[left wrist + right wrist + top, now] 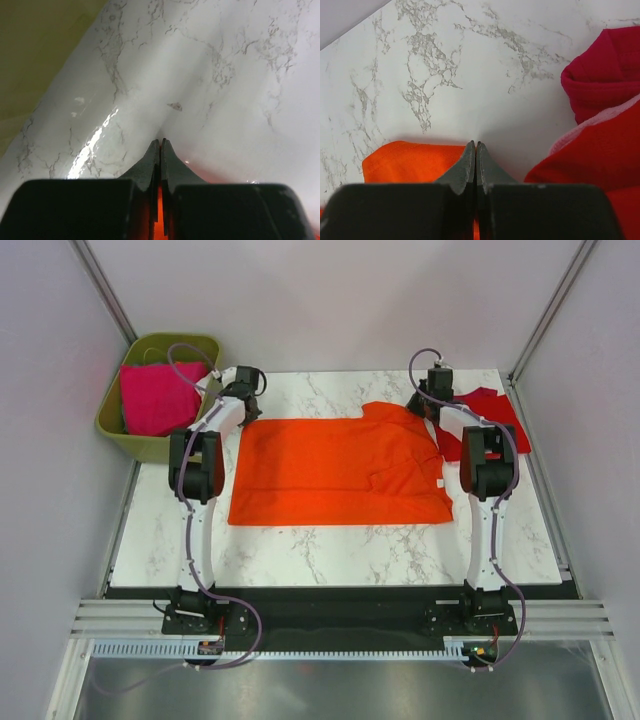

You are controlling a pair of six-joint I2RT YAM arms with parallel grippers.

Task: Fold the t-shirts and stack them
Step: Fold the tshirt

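Barely begun: the orange shirt [340, 470] lies flat with its near side folded in, the red shirt [492, 412] is heaped beside it, and the pink shirt [155, 398] is in the bin [112, 425]. The left gripper [160, 143] and right gripper [475, 145] each pinch the orange shirt's far edge.

Overhead view down onto the table [330, 550]; wrist views close along their fingers [149, 167], orange t-shirt [335, 470] shared.

The orange cloth t-shirt [340, 470] lies partly folded on the middle of the white marble-patterned table [330, 550]. The red cloth t-shirt [490, 415] lies bunched at the table's far right corner, just beside it. The olive-green plastic bin [110, 425] stands off the far left corner, with the magenta pink cloth t-shirt [155, 395] inside. The left claw [160, 145] pinches the orange shirt's far left corner, the right claw [475, 145] its far right one.
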